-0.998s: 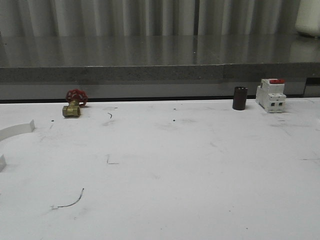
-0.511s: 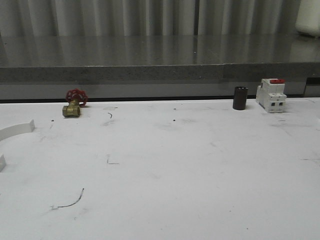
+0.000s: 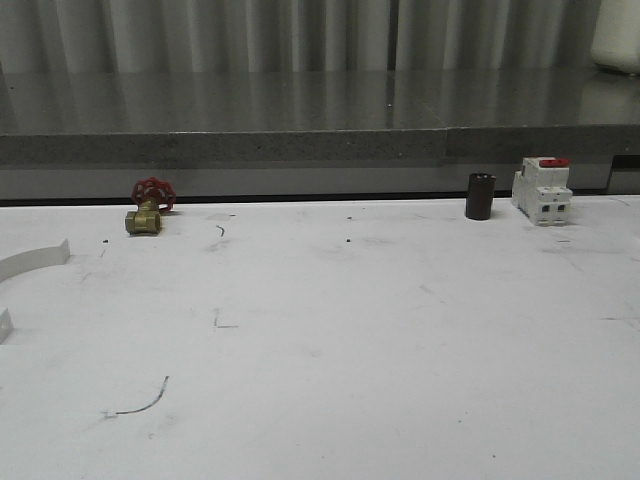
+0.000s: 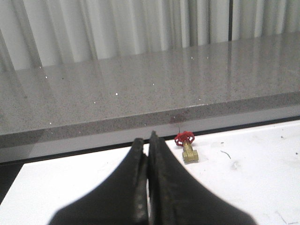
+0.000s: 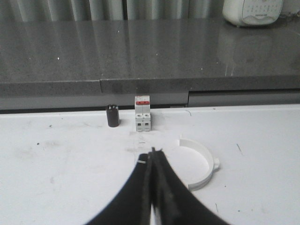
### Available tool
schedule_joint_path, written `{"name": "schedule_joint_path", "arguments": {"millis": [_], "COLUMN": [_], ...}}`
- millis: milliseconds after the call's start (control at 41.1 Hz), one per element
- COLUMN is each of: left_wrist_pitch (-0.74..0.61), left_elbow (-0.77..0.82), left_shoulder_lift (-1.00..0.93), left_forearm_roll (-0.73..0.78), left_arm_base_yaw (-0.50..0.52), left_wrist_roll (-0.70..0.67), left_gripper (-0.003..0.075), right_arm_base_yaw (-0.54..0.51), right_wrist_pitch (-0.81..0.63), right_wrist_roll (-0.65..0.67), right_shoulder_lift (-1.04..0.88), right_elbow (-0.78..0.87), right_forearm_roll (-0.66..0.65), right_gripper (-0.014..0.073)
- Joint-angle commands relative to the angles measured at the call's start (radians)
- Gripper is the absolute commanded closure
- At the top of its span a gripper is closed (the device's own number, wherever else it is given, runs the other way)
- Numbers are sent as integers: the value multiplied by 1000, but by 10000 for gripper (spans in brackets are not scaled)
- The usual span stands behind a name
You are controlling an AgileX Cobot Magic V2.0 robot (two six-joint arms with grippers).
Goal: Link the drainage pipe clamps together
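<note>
One white half-ring drainage pipe clamp lies at the table's far left edge in the front view, partly cut off by the frame. The other clamp lies flat on the white table in the right wrist view, just beside my right gripper, which is shut with nothing between its black fingers. My left gripper is also shut and empty, held above the white table short of the brass valve.
A brass valve with a red handwheel sits at the back left. A black cylinder and a white breaker with a red top stand at the back right. A grey stone ledge runs behind the table.
</note>
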Motion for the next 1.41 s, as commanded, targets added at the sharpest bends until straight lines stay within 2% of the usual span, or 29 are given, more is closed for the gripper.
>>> {"name": "schedule_joint_path", "arguments": {"millis": [0,146,219,268,341,414,487,536,584,1144,1266,1388], "left_wrist_pitch": [-80,-80,-82,-82,-82,-82,-82,-80,-80,-72,13,110], "left_elbow": [-40,-40,-40,-40,-40,-40,-40,-40,-40,-46,-94,-182], "left_shoulder_lift": [27,25,25,25,25,25,25,25,25,39,152,343], "left_forearm_roll": [2,2,2,2,2,-6,-21,-28,-42,-51,-57,-57], "left_arm_base_yaw": [1,1,1,1,1,1,1,1,1,3,17,45], "left_wrist_roll": [-4,-4,-4,-4,-4,-4,-4,-4,-4,-4,-93,-96], "left_gripper": [741,740,724,684,555,363,177,97,50,50,50,50], "right_arm_base_yaw": [-6,-6,-6,-6,-6,-6,-6,-6,-6,-6,-6,-6], "right_wrist_pitch": [-74,-76,-79,-79,-79,-82,-83,-82,-82,-81,-81,-81], "right_wrist_roll": [-1,-1,-1,-1,-1,-1,-1,-1,-1,-1,-1,-1], "right_shoulder_lift": [46,47,47,47,47,47,47,47,47,47,47,47], "right_elbow": [-42,-42,-42,-42,-42,-42,-42,-42,-42,-42,-42,-42], "right_forearm_roll": [4,4,4,4,4,4,4,3,3,3,3,3], "right_gripper": [706,678,601,512,363,216,110,52,22,14,14,14]}}
